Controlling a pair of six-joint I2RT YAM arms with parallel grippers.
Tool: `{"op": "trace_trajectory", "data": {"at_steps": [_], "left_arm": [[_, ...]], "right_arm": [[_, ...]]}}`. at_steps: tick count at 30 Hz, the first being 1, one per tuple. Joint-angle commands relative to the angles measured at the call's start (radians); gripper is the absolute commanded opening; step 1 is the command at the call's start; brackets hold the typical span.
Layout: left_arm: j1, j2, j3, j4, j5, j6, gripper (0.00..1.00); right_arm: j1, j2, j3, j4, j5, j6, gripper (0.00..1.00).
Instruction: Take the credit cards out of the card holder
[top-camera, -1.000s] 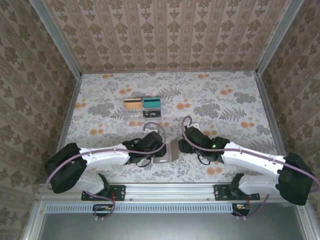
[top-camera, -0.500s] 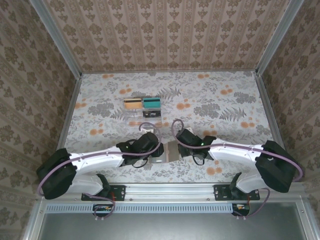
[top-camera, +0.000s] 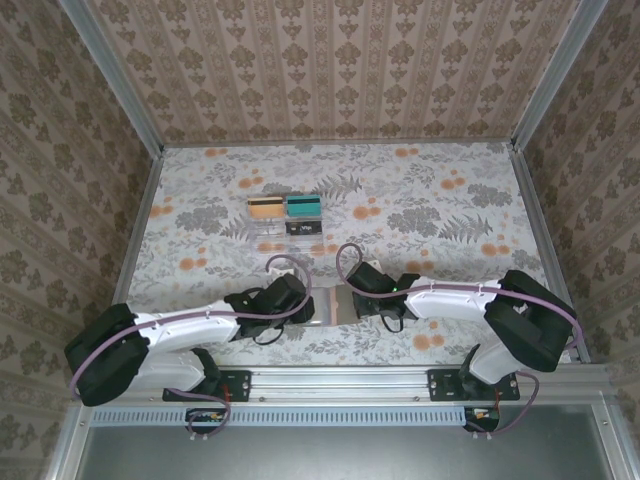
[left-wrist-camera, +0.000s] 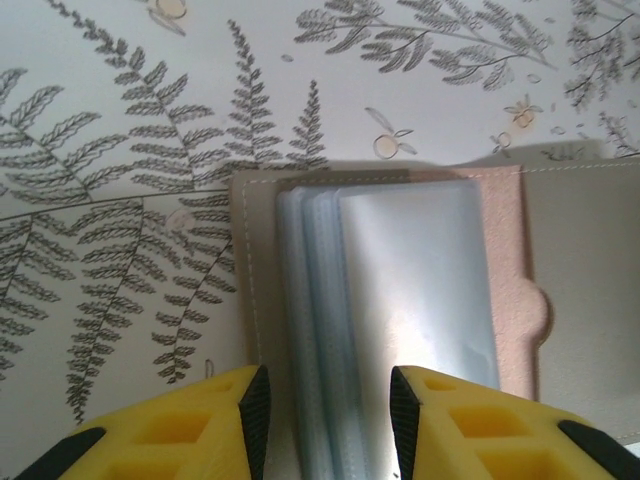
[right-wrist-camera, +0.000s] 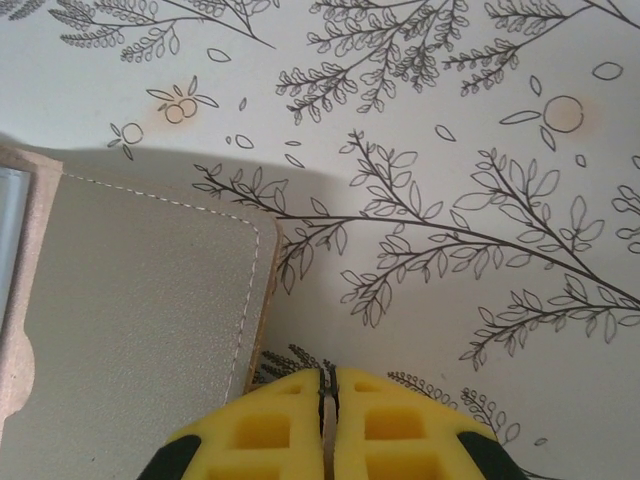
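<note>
Since a second ago the right gripper has gone from spread to pressed together, and its arm has folded inward. It sits at the open edge of the card holder. The left gripper, jaws spread, straddles the holder's clear sleeves. The holder lies open and flat between the grippers, its long axis crossing the left wrist view. Farther back is an acrylic stand.

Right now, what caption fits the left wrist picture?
Open left gripper at the clear sleeves of the opened card holder.

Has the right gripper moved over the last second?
Yes. The right gripper has moved left, toward the card holder, measured against the clear card stand.
</note>
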Motion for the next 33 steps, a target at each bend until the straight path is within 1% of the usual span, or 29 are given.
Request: {"op": "trace_trajectory", "data": {"at_steps": [1,5,13,17,20,23,26,33], "left_arm": [[0.01,-0.014,-0.022,0.042,0.003,-0.012,0.4],[0.013,0.003,-0.027,0.056,0.007,-0.011,0.41],[0.015,0.036,-0.057,0.174,0.064,-0.01,0.41],[0.015,0.071,-0.038,0.148,0.06,-0.012,0.41],[0.015,0.1,-0.04,0.191,0.088,-0.017,0.46],[0.014,0.116,-0.051,0.273,0.129,-0.019,0.53],[0.011,0.12,-0.053,0.357,0.179,-0.009,0.57],[0.002,0.086,-0.058,0.46,0.239,0.013,0.58]], "right_arm": [[0.007,0.015,-0.013,0.016,-0.008,0.021,0.07],[0.012,0.015,-0.016,0.025,-0.01,0.028,0.07],[0.023,0.03,-0.021,0.039,-0.011,0.035,0.07],[0.027,0.037,-0.024,0.045,-0.013,0.039,0.07],[0.029,0.037,-0.025,0.049,-0.017,0.04,0.07],[0.029,0.034,-0.025,0.056,-0.022,0.042,0.07],[0.029,0.037,-0.021,0.058,-0.023,0.043,0.08],[0.029,0.047,-0.02,0.072,-0.032,0.048,0.08]]}}
